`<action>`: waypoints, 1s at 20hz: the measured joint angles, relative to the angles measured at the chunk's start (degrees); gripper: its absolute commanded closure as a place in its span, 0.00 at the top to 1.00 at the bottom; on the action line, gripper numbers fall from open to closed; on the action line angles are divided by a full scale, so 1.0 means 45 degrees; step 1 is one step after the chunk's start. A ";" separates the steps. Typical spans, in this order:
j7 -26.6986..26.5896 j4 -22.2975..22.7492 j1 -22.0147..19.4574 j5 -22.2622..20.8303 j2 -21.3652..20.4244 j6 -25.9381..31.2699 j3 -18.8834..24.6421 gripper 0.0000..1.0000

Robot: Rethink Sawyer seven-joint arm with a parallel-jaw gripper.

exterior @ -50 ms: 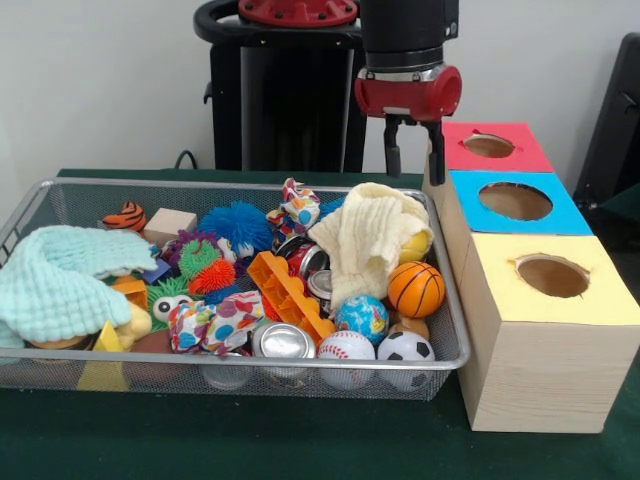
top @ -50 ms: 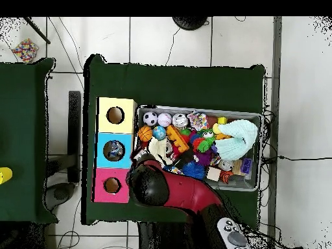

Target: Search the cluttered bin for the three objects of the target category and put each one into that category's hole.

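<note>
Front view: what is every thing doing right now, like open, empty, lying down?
gripper: open, empty, hanging above the bin's back corner
wire bin: full of toys
cream cloth: draped over toys
mint cloth: bunched at one end
silver can: lying on its side
yellow-topped box: hole open

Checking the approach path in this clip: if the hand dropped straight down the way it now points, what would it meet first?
Probably the far right corner of the wire bin, near the cream knitted cloth and the pink-topped box. The open hand hangs about there, but depth is unclear, so I cannot say which.
</note>
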 measured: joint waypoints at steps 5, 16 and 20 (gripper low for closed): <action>0.0000 -0.0001 -0.0090 -0.0106 0.0000 0.0000 -0.0008 1.00; 0.0000 0.0000 -0.0118 -0.0172 0.0000 0.0000 -0.0007 1.00; 0.0000 0.0000 -0.0118 -0.0172 0.0000 0.0000 -0.0007 1.00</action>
